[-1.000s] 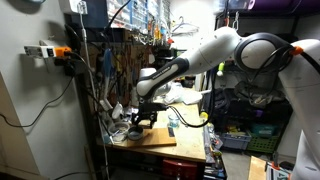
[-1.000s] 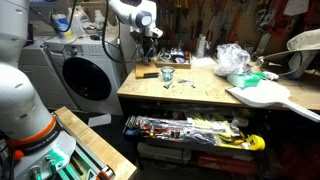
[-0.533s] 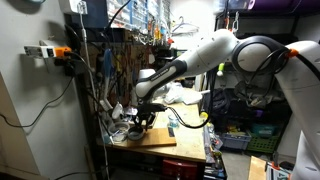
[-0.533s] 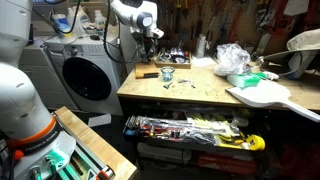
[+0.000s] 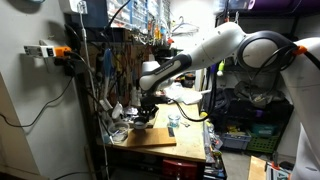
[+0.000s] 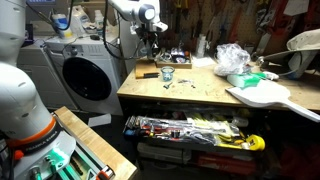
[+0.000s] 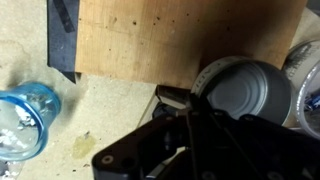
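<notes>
Silver round metal can [image 7: 245,95]: held above the light wooden board [image 7: 150,40], close to its near edge, just beside the end effector [image 7: 185,110]; hollow inside seen from above.
End effector: dark, poised over the board's edge, one fingertip [image 7: 172,98] right at the can's rim; opening nearly shut, most likely gripping the can's rim.
Progress: can raised off the board; most likely gripped by its rim.
Counts: one can in full view; one pale round rim [image 7: 305,60] cut off by the picture's edge; one blue clear glass cup [image 7: 25,115]; one board; one black flat piece [image 7: 62,40] at the board's corner.
Surface: beige worn surface [image 7: 110,130], stained, carrying the board and the cup, cup well apart from the can.
</notes>
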### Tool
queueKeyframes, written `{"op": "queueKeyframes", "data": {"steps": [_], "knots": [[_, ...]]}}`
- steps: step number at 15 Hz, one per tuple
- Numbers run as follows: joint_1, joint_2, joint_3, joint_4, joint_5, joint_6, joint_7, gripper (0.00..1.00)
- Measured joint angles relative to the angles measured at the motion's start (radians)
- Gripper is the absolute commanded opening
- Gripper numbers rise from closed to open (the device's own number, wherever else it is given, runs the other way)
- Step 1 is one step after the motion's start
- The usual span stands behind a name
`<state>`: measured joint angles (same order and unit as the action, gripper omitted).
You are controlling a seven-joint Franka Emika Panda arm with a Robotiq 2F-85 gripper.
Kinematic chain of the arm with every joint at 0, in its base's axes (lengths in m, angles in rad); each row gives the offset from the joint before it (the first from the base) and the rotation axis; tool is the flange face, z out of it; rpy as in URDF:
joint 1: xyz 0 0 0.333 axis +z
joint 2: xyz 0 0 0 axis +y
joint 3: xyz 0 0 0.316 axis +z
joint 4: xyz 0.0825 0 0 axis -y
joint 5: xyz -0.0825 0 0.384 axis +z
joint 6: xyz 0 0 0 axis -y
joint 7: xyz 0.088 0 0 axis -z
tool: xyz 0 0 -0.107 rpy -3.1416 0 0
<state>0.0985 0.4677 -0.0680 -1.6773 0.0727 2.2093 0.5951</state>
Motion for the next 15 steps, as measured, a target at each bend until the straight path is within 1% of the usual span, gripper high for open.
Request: {"op": "queueKeyframes", "data": {"steps": [3,7,11,15], "knots": [[-0.003,-0.040,0.004,0.002,0.012,0.000,-0.002,0.01],[-0.001,-0.057,0.039,0.013,0.043,0.002,-0.008,0.01],[0.005,-0.040,0.071,0.049,0.070,0.028,-0.008,0.01],[0.012,0.006,0.084,0.111,0.078,0.033,-0.008,0.01]]}}
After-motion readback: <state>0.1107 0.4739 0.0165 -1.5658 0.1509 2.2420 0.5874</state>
